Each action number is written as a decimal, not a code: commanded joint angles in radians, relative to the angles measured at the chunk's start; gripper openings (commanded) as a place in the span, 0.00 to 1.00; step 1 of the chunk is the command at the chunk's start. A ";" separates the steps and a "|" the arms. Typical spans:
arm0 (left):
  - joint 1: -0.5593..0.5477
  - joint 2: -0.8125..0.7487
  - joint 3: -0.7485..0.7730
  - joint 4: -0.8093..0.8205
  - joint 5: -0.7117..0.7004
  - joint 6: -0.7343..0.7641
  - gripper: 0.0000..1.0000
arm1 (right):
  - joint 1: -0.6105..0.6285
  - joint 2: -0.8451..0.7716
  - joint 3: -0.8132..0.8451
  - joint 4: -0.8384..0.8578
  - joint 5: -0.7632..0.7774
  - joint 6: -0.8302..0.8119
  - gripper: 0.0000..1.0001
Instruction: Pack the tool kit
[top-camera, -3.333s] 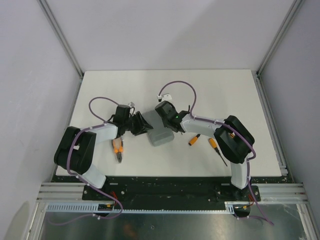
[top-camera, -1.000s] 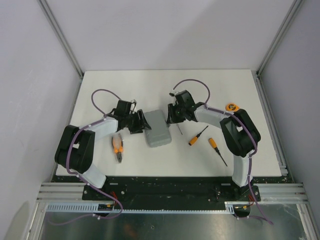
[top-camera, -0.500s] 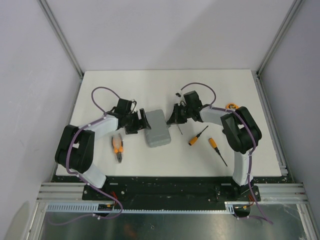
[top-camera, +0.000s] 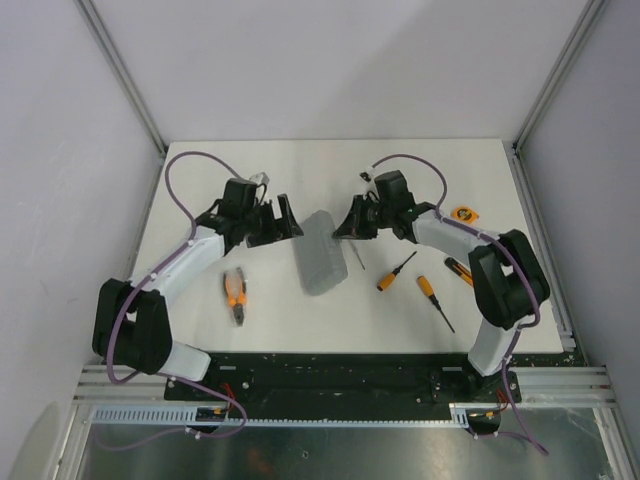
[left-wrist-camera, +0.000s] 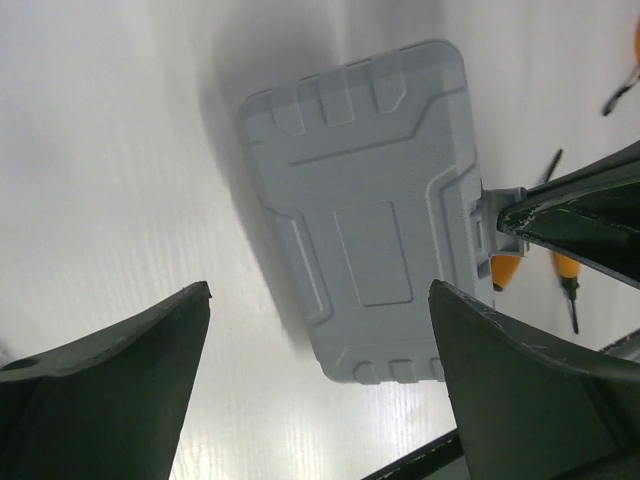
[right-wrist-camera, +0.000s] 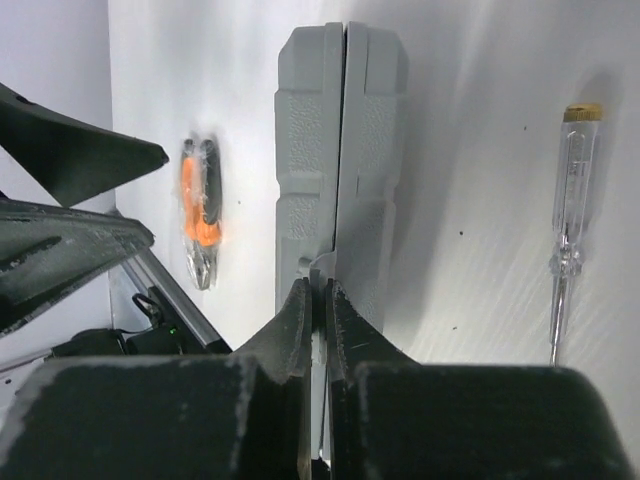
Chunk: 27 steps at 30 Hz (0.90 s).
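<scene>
Flat grey plastic case (top-camera: 321, 253), closed and held tilted up, near the middle of the white counter (top-camera: 250, 170). Left pincer (top-camera: 286, 223) spread wide just left of the case, gripping nothing. Right pincer (top-camera: 346, 230) pinched narrow onto a small tab at the case's right edge. Orange-and-black pliers (top-camera: 235, 297) toward the near-left corner. Clear-handled tester screwdriver (top-camera: 356, 256) just right of the case. Orange-handled screwdrivers (top-camera: 396, 271) and round orange tape measure (top-camera: 463, 213) toward the right edge.

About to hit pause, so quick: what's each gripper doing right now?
Left gripper: open, holding nothing.
Right gripper: closed, pinching the grey case by its edge tab.
</scene>
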 joint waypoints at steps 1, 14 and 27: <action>-0.028 -0.023 0.035 0.007 0.061 -0.024 0.95 | 0.019 -0.098 0.014 -0.035 0.064 0.027 0.00; -0.109 0.020 0.037 0.155 0.097 -0.099 0.97 | 0.053 -0.137 0.014 -0.098 0.126 -0.007 0.00; -0.119 0.151 0.113 0.160 0.084 -0.168 0.99 | 0.077 -0.200 0.014 -0.070 0.120 -0.029 0.00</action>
